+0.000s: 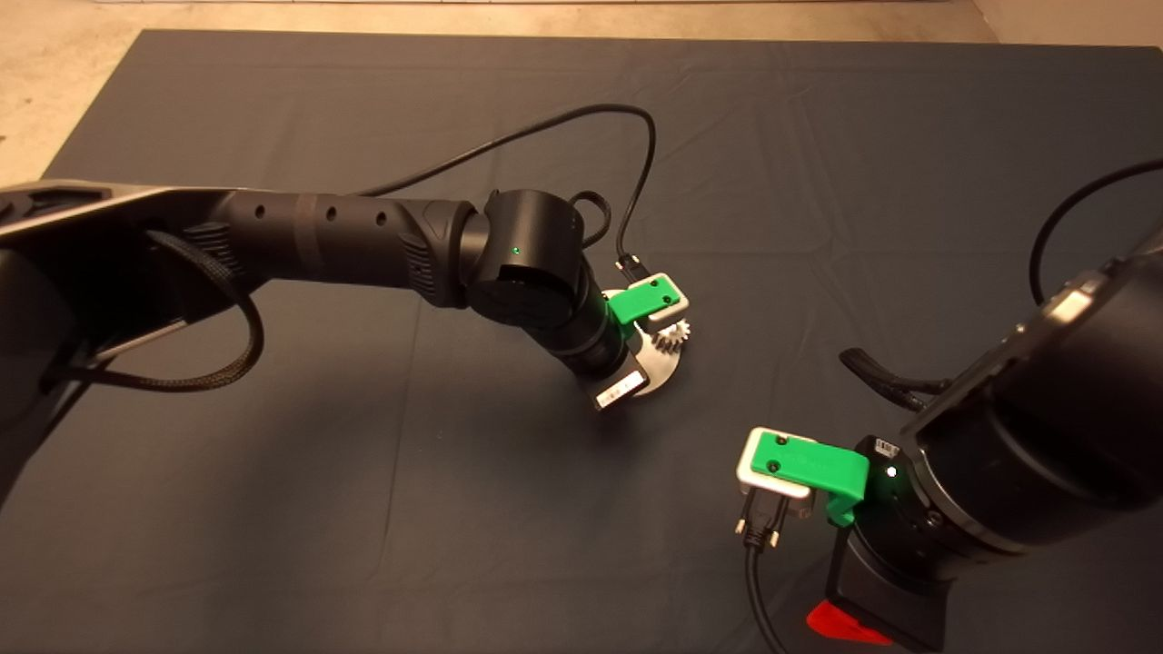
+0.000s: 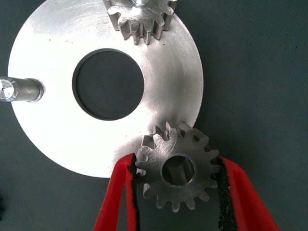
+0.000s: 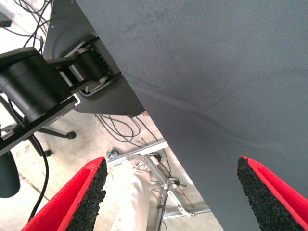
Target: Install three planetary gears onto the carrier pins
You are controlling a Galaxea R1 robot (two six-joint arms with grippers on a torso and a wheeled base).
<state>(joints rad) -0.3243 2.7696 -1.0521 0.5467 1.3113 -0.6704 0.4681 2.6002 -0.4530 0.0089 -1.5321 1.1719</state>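
The round silver disc [image 2: 57,130] lies on the dark mat and also shows in the head view [image 1: 661,371], half hidden under my left wrist. One planetary gear [image 2: 139,19] sits on a carrier pin at the disc's rim. Another carrier pin [image 2: 19,90] stands bare. My left gripper [image 2: 177,166] is shut on a second gear [image 2: 192,192], held flat over the disc's edge, with something grey showing in its bore. A gear [image 1: 672,338] shows beside the left wrist in the head view. A third gear is out of view. My right gripper [image 3: 168,192] is open and empty, parked at the lower right [image 1: 845,625].
A black cable [image 1: 636,163] loops from the left wrist over the mat behind the disc. The right arm's cable and connector [image 1: 759,527] hang near the front right. Past the mat's edge [image 3: 144,115] are floor, cables and a stand.
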